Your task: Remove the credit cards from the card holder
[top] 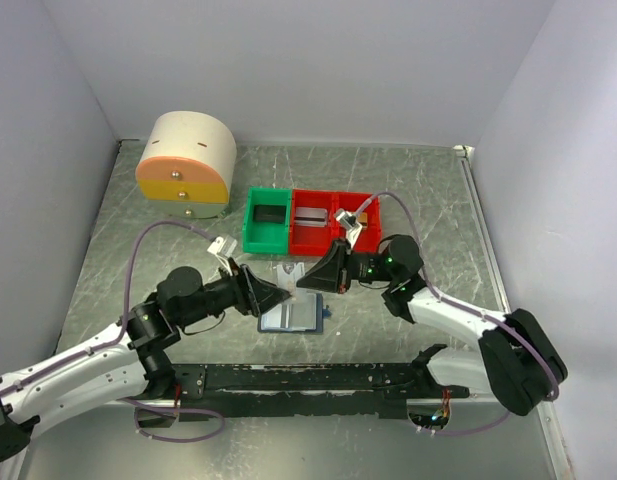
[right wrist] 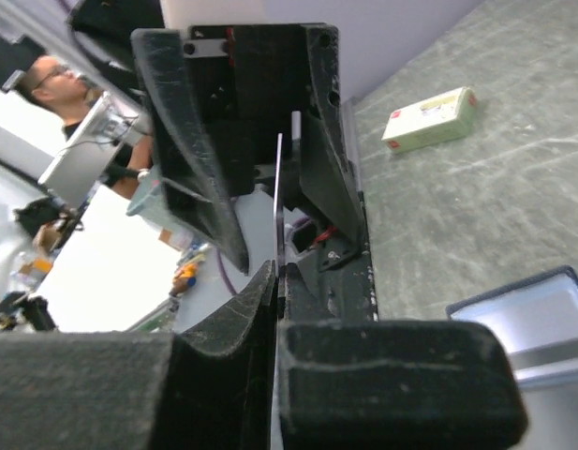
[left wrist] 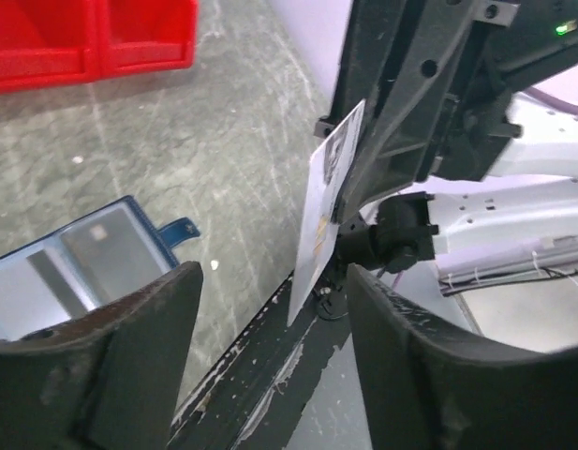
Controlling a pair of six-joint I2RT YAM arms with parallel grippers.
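Credit card (left wrist: 324, 216) is held at a slant above the table, clamped between the closed fingers of your right gripper (right wrist: 277, 281). Your left gripper (left wrist: 274, 277) faces it with jaws spread wide, one finger on each side of the card and neither touching it. Just below, the card holder (top: 291, 316) lies open and flat on the table (top: 428, 190), its pale blue lining up and its strap tab pointing right.

You are working on a grey-green marbled surface, boxed in by pale walls on three sides. A black rail (top: 308, 378) runs along the near edge.

Behind the grippers sit a green bin (top: 266, 220) and red bins (top: 333, 222), and a rounded cream drawer unit (top: 186, 160) stands at the back left. A cream box with a red label (right wrist: 429, 119) lies on the table, well apart from the holder.
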